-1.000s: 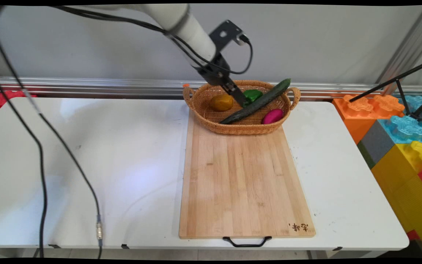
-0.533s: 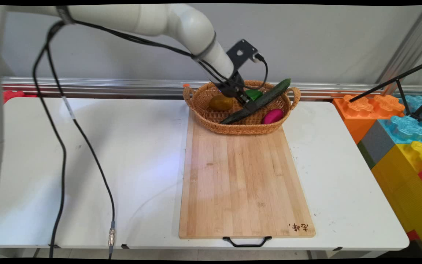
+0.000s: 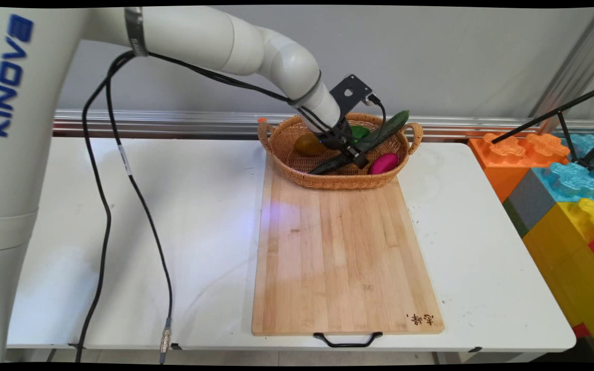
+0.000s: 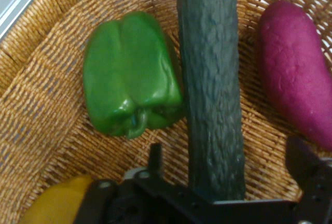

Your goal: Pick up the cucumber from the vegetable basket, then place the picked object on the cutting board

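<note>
A long dark green cucumber (image 3: 393, 125) (image 4: 210, 79) lies slantwise in a wicker basket (image 3: 338, 183) (image 4: 46, 110), its upper end resting on the rim. My gripper (image 3: 355, 154) (image 4: 228, 162) is down inside the basket, open, with one finger on each side of the cucumber's middle and a gap on both sides. A green bell pepper (image 3: 360, 132) (image 4: 132, 73) lies on one side of the cucumber and a purple sweet potato (image 3: 383, 163) (image 4: 295, 68) on the other. A yellow-brown fruit (image 3: 307, 145) (image 4: 57, 200) sits at the basket's left, partly hidden by the hand.
The basket stands on the far end of a long wooden cutting board (image 3: 346, 257) with a black handle (image 3: 347, 340) at the near edge. Big coloured toy blocks (image 3: 560, 180) are stacked beside the table's right end. Black cables (image 3: 121, 206) hang over the table's left.
The arm has come down and to the right into the basket, bringing the gripper from above the cucumber to around its middle. The basket's contents have not moved.
</note>
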